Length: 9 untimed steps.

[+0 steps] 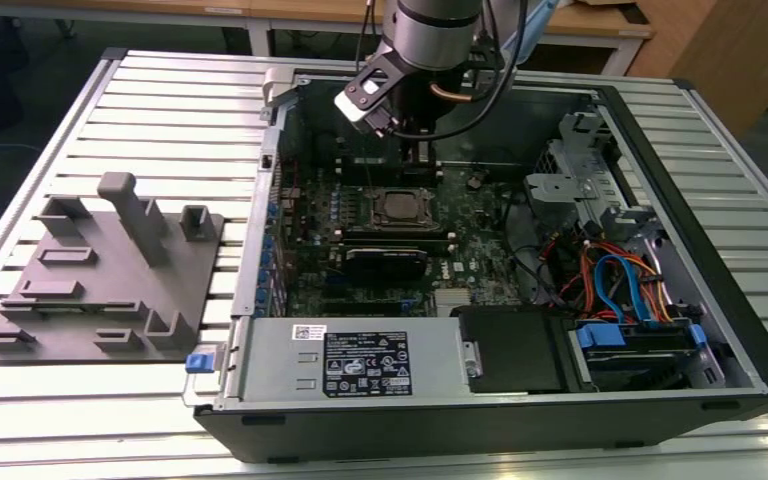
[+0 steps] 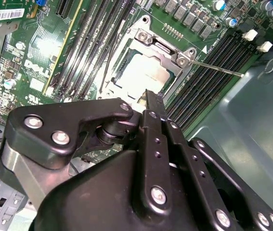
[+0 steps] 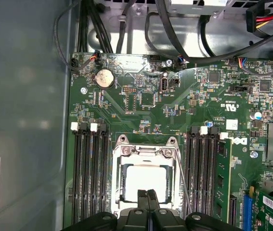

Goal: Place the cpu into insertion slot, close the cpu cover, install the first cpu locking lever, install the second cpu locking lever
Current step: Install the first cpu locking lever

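Inside the open computer case [image 1: 518,425], the gripper [image 3: 148,193], jaws pressed together and holding nothing, hovers at the edge of the cpu cover [image 3: 143,150], which frames the cpu [image 3: 146,178].

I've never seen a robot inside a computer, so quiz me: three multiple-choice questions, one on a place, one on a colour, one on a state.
1. Where is the silvery chip?
A) in the square socket
B) on the grey tray
C) on the tabletop

2. What colour is the circuit board?
A) red
B) green
C) white

3. How are the pincer fingers?
A) wide open
B) gripping a cable
C) shut, empty

Answers:
1 A, it sits in the socket on the board.
2 B, it is plainly green.
3 C, the tips meet with nothing between.
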Motion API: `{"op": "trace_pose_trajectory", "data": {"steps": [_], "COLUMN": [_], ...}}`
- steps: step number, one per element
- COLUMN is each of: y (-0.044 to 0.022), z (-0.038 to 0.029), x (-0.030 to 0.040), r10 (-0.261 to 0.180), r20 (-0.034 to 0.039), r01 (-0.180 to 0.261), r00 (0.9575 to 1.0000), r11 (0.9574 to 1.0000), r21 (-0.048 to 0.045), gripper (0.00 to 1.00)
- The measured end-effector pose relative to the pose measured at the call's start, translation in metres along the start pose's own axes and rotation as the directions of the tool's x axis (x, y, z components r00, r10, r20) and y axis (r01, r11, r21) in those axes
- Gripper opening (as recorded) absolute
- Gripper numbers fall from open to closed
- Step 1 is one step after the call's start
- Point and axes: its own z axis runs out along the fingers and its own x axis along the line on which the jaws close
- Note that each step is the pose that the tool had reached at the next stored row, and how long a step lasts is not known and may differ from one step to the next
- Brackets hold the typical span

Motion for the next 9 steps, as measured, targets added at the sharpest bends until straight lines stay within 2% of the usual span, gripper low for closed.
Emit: {"op": "trace_pose_trajectory", "data": {"steps": [9], "y": [0.0], "z": [0.0], "x": [0.0], "r10": [-0.005], "r20": [0.0], "r01": [0.005], "r00": [1.0], "r11": [1.0], "r21": [0.0001], "gripper": [0.1]}}
